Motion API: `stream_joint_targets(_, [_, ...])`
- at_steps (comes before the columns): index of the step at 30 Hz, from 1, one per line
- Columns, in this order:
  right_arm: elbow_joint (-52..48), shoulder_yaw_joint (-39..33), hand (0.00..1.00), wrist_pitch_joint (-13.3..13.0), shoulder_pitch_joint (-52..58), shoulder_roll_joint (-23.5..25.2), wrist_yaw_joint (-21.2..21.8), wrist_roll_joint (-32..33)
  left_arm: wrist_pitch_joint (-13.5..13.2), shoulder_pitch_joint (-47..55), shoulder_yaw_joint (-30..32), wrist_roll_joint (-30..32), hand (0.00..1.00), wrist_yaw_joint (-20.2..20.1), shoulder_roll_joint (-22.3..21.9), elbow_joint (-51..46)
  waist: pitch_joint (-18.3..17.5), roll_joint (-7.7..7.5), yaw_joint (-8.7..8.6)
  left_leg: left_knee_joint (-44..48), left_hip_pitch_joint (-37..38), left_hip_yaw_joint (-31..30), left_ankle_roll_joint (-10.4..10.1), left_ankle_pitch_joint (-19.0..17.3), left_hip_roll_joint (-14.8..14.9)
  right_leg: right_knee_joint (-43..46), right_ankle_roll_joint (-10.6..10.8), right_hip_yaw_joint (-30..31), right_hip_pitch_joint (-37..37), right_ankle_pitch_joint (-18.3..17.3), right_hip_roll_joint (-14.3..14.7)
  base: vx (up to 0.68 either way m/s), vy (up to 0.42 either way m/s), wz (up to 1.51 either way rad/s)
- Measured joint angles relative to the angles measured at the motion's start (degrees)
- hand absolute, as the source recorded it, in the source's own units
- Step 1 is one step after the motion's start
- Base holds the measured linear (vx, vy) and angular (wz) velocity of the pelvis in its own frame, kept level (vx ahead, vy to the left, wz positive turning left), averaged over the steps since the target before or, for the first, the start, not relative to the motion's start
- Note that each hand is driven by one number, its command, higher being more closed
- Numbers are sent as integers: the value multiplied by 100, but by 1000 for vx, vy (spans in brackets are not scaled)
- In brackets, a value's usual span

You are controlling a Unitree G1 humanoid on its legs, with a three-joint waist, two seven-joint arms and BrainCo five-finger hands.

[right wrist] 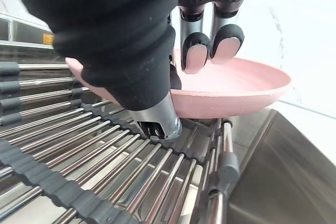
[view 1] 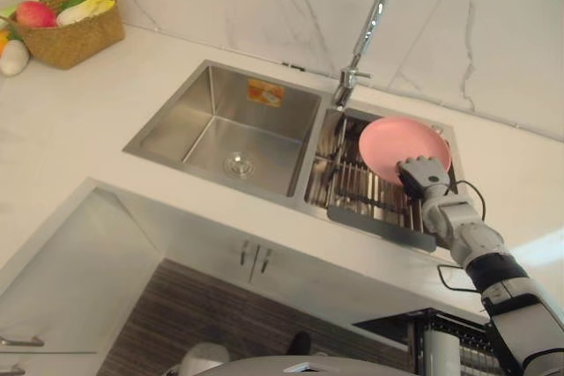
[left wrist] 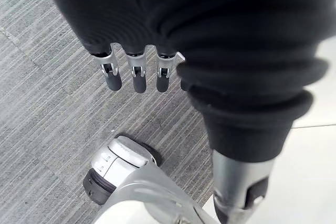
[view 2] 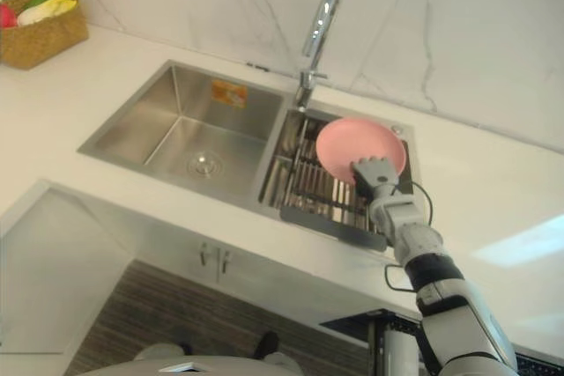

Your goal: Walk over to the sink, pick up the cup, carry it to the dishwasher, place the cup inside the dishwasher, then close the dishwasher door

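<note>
Pink plate is what the hand has, not a cup. It is over the metal rack that lies across the right basin of the sink, toward the back of the basin and near the foot of the tap.

The right hand holds the plate at its near rim. In the right wrist view the fingers reach over the rim, and their dark tips rest on the inner surface of the plate. The thumb is under the rim, so the plate is pinched between them. One cannot tell if the underside of the plate touches the bars of the rack.

The left basin has a round drain in its bottom and an orange sticker on its back wall. The sink is set in a white bench. A woven basket with fruit and vegetables stands at the far left corner of the bench, well apart from the sink.

The left hand hangs over the grey striped floor. Its fingers are loose and almost straight, and it holds nothing.
</note>
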Motion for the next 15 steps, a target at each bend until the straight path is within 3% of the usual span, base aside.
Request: stream_joint_targets(15, [1, 1, 100, -76, 0, -1, -4, -1, -7, 3, -83, -1, 0, 6, -4, 2, -6, 11, -4, -2, 2, 20, 0, 1, 8, -12, -11, 10, -6, 9, 8, 0, 0, 0])
